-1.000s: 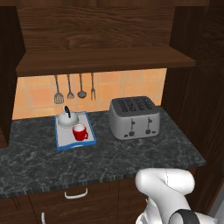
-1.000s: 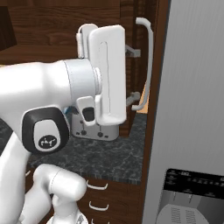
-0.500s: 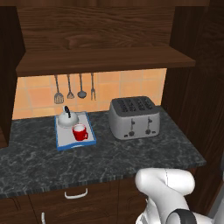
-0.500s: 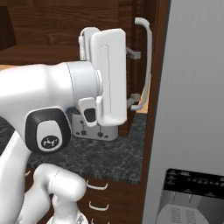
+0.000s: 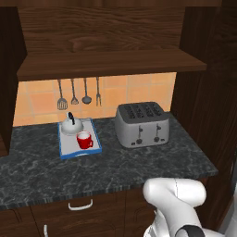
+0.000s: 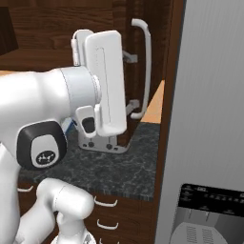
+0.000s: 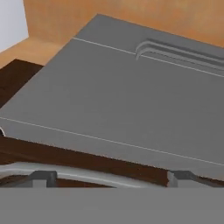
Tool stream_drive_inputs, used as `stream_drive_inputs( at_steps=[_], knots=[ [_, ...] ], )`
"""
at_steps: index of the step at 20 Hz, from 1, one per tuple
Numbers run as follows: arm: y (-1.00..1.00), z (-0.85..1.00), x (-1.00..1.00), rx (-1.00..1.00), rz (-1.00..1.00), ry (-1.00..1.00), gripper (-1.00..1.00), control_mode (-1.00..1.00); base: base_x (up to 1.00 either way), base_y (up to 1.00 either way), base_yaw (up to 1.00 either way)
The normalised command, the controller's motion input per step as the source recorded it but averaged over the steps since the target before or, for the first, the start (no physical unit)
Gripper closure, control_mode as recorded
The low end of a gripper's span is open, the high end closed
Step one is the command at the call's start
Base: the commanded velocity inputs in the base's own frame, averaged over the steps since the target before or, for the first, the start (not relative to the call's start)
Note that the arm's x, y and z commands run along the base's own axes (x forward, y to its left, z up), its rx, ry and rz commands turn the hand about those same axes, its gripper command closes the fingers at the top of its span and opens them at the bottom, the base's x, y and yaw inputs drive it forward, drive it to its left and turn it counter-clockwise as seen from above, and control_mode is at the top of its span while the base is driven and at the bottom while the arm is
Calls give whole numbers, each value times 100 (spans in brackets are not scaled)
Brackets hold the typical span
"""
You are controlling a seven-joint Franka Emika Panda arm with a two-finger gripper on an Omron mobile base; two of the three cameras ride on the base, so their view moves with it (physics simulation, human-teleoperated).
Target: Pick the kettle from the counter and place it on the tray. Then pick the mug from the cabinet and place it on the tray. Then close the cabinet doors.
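cabinet (image 5: 111,41) of dark brown wood grain spans the top of the left base view, its one wide shelf running above the orange tiled wall. the left door panel stands swung out at the frame's left edge. a right door panel (image 6: 128,57) shows in the right base view, edge-on beside the arm, with its long silver bar handle (image 6: 145,66) facing a tall flat grey appliance front (image 6: 209,95) that fills the right side. in the hand view that grey surface (image 7: 122,105) lies across the frame, with a strip of dark wood and the curved silver bar handle (image 7: 87,175) low down, very near the camera.

long dark marbled stone counter (image 5: 115,162) runs below, wood drawers with white handles under it. a boxy silver four-slot toaster (image 5: 141,122) stands right of centre, apart from the tray. four dark utensils (image 5: 78,92) hang on the tiles behind.

the flat light-grey tray with a blue rim (image 5: 69,147) lies on the counter to the left. the small white dome-shaped kettle with a black handle (image 5: 71,125) sits at its back end, and the small bright red mug (image 5: 84,140) stands just in front of it, both on the tray.

the white arm's hand is raised close to the right door handle; its jaws are spread fully apart, with nothing seen between them.
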Motion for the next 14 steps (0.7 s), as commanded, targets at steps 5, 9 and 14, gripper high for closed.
stream_drive_inputs(
  at_steps=[5, 9, 14],
  knots=[
    [53, -4, 38, 0, 21, 8, -100, -100, 0, 0, 0],
    [69, -14, 32, -3, 18, 14, -100, -100, 0, 0, 0],
    [70, -12, 45, -10, 20, 16, -100, -100, 0, 0, 0]
  ],
)
